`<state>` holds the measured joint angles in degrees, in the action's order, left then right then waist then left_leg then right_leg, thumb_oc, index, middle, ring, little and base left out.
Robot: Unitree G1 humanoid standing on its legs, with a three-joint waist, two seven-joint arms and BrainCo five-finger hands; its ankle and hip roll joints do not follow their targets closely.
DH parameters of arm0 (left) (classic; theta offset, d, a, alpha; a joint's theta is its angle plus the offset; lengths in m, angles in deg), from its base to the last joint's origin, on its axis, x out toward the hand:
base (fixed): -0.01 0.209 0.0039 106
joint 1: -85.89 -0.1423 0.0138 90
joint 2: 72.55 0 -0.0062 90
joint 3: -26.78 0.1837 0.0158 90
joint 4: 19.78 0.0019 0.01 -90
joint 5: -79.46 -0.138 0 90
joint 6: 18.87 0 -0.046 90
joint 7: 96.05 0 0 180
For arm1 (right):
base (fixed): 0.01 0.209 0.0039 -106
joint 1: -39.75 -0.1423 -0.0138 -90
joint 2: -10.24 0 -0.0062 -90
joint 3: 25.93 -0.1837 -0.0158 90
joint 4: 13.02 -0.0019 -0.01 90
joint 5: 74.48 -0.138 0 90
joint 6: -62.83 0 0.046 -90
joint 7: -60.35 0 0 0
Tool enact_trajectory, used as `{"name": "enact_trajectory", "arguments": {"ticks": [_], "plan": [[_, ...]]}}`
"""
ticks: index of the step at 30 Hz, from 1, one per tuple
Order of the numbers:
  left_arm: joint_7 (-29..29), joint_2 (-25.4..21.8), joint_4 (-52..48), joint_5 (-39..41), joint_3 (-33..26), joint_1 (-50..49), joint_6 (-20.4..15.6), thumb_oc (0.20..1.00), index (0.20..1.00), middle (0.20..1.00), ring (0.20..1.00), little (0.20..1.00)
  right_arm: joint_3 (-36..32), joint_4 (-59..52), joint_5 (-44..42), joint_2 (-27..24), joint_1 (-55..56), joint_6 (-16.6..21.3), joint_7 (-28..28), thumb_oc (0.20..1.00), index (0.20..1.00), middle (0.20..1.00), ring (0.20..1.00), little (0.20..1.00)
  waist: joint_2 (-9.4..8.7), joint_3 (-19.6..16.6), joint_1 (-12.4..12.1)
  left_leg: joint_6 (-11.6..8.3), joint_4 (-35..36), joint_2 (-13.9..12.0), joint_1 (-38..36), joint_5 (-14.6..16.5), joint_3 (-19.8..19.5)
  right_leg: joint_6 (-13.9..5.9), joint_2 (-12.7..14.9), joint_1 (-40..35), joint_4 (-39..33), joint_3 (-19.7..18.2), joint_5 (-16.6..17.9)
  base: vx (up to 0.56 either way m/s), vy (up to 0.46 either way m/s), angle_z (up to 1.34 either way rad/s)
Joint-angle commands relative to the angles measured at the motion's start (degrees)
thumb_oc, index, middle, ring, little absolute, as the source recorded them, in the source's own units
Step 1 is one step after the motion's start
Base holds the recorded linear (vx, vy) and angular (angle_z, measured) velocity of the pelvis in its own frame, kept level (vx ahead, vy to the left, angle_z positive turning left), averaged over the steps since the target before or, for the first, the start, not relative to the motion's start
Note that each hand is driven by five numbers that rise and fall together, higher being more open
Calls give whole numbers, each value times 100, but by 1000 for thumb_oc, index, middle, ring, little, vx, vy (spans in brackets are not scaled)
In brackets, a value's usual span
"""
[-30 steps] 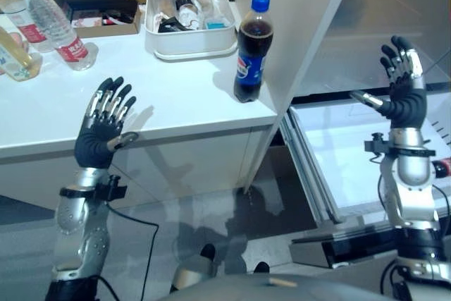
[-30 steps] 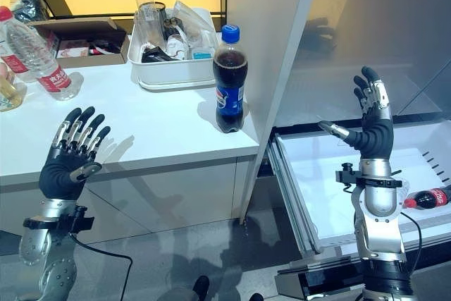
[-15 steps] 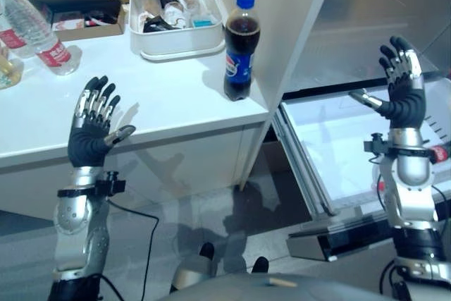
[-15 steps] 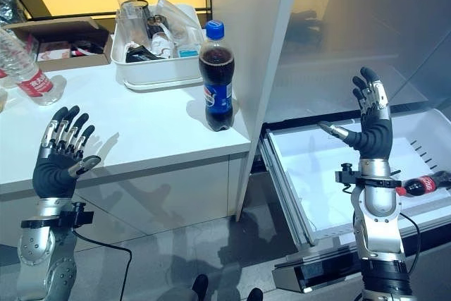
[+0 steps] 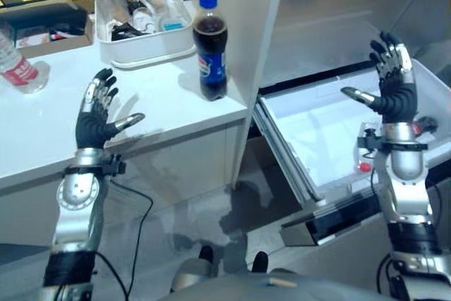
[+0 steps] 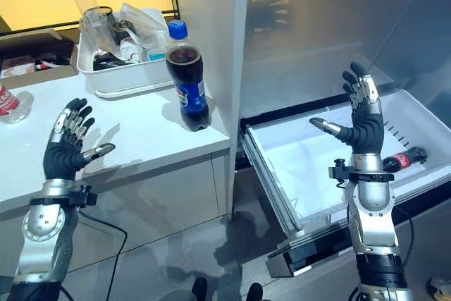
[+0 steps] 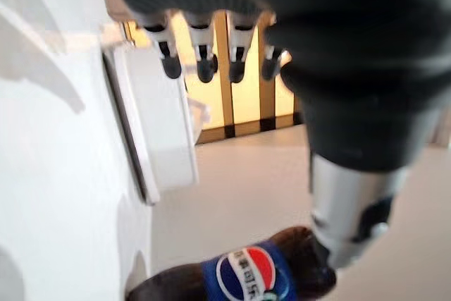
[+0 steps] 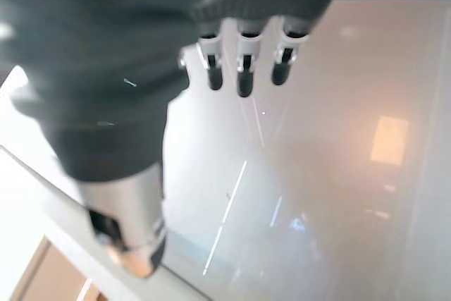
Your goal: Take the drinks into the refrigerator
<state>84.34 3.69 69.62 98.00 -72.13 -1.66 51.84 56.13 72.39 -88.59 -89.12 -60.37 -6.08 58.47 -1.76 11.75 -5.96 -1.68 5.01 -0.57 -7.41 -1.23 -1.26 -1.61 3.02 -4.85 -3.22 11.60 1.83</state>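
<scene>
One cola bottle [image 6: 186, 77], blue cap and label, upright at upper centre on the white counter [image 6: 141, 139], just beside the refrigerator's white side wall [image 6: 211, 26]. One red-labelled cola bottle [image 6: 404, 160] lying at right in the pulled-out white drawer [image 6: 296, 153]. One white tub [image 5: 144, 33] at upper left, stuffed with wrappers and a clear cup. One clear water bottle [image 5: 17, 68] at left edge. Left hand [image 5: 97, 114] raised, fingers spread, empty. Right hand [image 6: 361, 121] likewise splayed above the drawer, empty.
</scene>
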Motion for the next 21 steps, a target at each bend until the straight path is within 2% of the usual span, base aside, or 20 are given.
{"name": "enact_trajectory", "arguments": {"ticks": [1, 8, 21], "plan": [[-225, -185, 288, -211, 116, 352, -150, 1000, 1000, 1000, 1000, 1000, 43, -528, -295, -132, -282, 134, 104, 1000, 1000, 1000, 1000, 1000, 99, -321, 91, 48, -1, -86, -270, 533, 257, -354, 216, 127, 955, -9, -417, 21, 28, -19], [-439, -212, 951, -290, 240, 713, -20, 1000, 1000, 1000, 1000, 1000, 134, -905, -572, -82, -248, 118, 297, 1000, 1000, 1000, 1000, 1000, 81, -285, 269, 99, -119, -49, -296, 572, 515, -352, 200, 254, 1084, -248, -392, 6, 30, -22], [-428, -193, 1328, -340, 238, 762, 14, 1000, 1000, 1000, 1000, 1000, 20, -1151, -768, -74, -189, 169, 431, 1000, 1000, 1000, 1000, 1000, -56, -104, 502, 145, -1151, -21, 218, 1060, 979, -393, 126, 649, 1314, -837, -369, -24, 26, -25]]}}
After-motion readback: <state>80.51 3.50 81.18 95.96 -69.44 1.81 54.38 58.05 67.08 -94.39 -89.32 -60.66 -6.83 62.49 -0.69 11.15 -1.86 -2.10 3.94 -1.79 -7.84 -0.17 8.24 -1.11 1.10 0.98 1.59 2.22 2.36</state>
